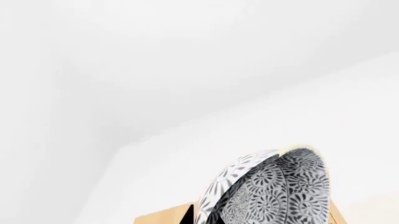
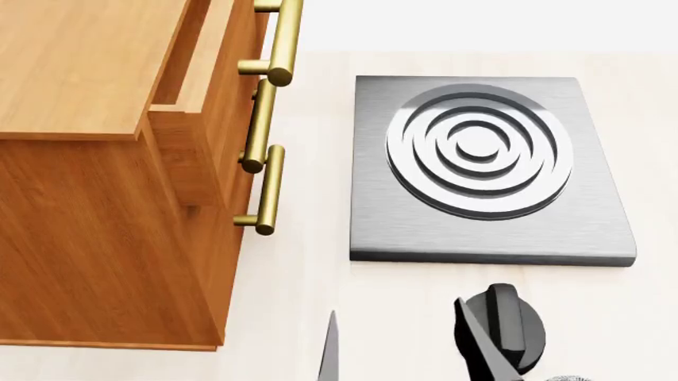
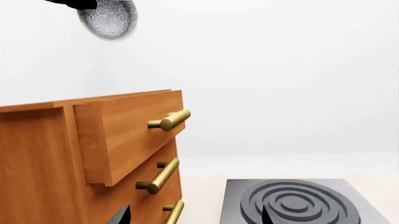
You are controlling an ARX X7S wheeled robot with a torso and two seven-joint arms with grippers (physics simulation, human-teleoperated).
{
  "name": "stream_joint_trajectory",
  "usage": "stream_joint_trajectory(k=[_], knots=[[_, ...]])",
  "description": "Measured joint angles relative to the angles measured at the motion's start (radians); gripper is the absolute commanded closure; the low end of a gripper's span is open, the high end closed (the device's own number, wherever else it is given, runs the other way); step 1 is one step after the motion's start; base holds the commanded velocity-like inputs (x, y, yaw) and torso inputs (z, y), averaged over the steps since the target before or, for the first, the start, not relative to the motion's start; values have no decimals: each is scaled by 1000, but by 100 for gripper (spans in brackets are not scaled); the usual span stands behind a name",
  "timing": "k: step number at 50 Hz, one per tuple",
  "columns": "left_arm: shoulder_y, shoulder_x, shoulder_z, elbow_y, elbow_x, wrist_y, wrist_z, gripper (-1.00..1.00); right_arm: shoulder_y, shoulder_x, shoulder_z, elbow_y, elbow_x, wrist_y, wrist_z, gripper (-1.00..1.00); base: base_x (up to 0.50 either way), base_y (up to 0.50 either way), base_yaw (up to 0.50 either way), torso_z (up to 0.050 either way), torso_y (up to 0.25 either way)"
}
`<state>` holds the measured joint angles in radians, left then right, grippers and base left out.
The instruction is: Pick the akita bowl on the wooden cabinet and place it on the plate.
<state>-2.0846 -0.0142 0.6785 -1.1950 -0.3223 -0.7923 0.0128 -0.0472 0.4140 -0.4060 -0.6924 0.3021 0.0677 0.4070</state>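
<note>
I have the akita bowl (image 3: pixel 109 18) clamped in my left fingers, lifted well above the wooden cabinet (image 3: pixel 81 154); placing remains, plate unseen.

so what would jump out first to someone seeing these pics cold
Probably the akita bowl, held high in the air above the wooden cabinet in the right wrist view, its grey swirl pattern filling the lower part of the left wrist view. Next, the cabinet itself, big and orange-brown with brass handles, its top drawer pulled out, at the left of the head view. To its right lies a dark square stove with ring burner.
</note>
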Motion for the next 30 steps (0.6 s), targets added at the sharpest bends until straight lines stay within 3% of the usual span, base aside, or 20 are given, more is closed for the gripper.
stream_joint_trajectory(k=[30], knots=[[37, -104, 172, 700, -218, -210, 33, 100, -29, 34, 72, -81, 70, -20, 38, -100, 0, 0, 0, 0, 0]])
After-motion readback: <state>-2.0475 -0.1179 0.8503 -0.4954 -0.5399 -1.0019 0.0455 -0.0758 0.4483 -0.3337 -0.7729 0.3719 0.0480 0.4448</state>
